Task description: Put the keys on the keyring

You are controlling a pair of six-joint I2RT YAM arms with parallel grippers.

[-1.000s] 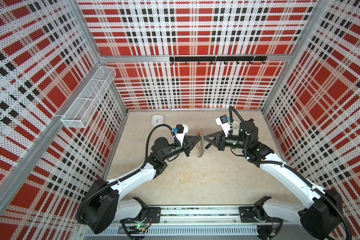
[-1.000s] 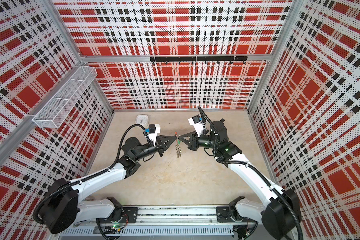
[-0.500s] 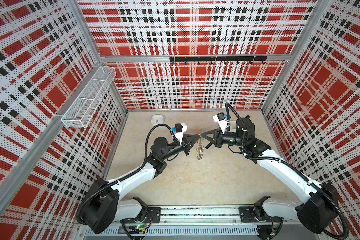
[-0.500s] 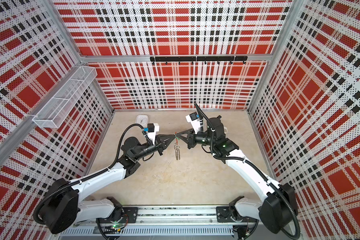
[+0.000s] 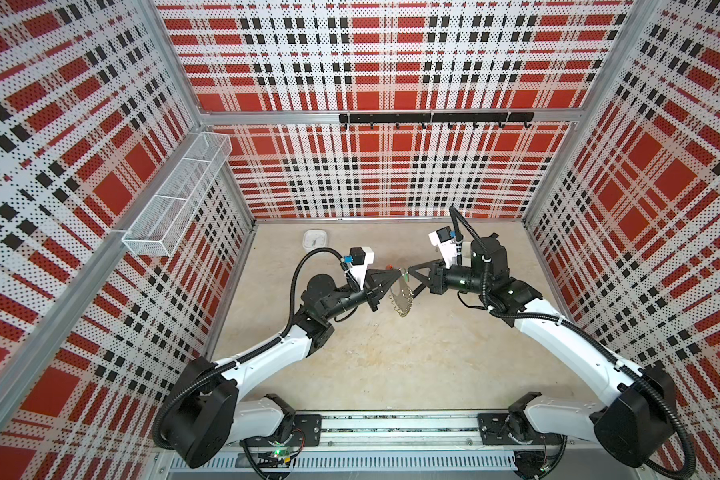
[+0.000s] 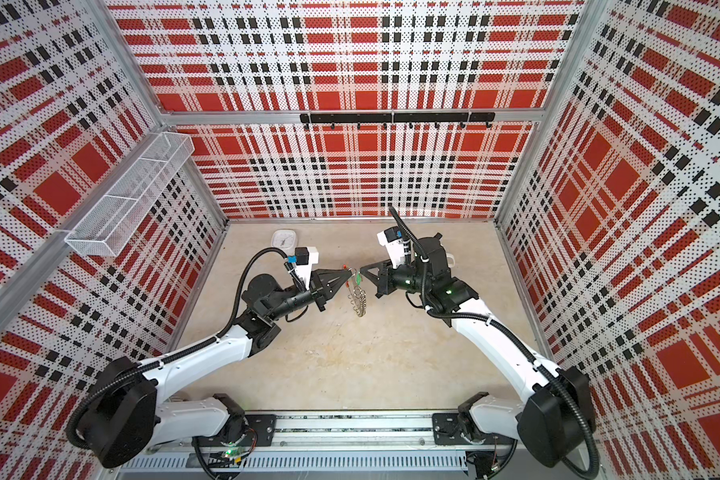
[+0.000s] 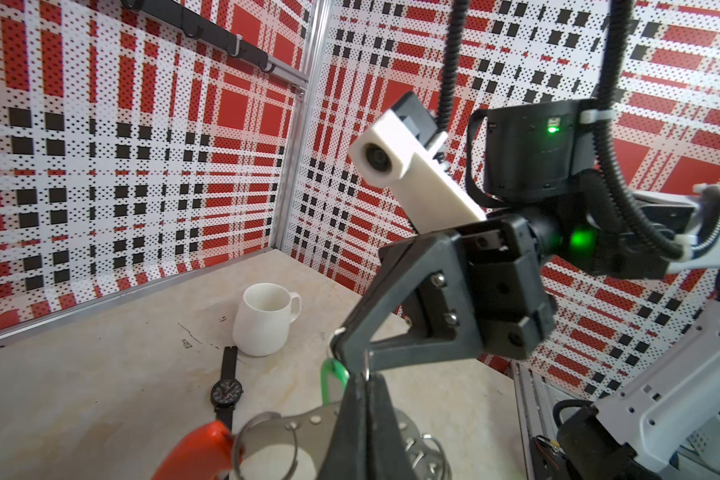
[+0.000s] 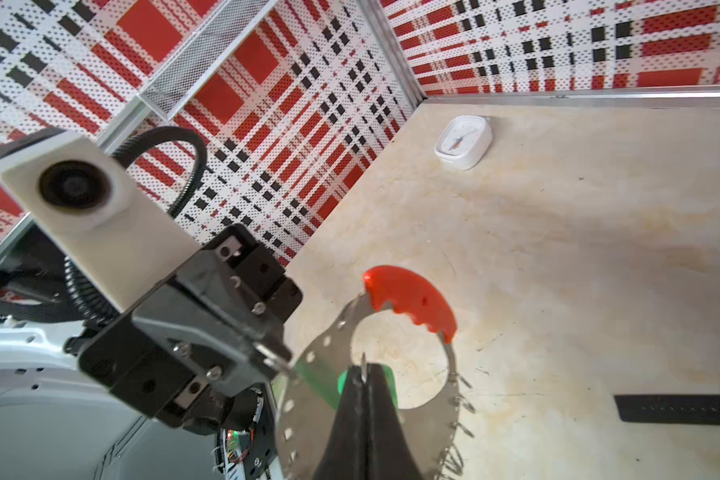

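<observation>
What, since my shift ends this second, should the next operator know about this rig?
Grippers: left gripper is shut on the grey rim of the keyring, which hangs in the air above the table. The right gripper is shut on the keys near the green tag, tip to tip with the left.
Done: both parts are lifted, and the tag is close against the ring's rim.
Left: hook the keys onto a wire loop. Whether they have caught already cannot be told. Then release.
</observation>
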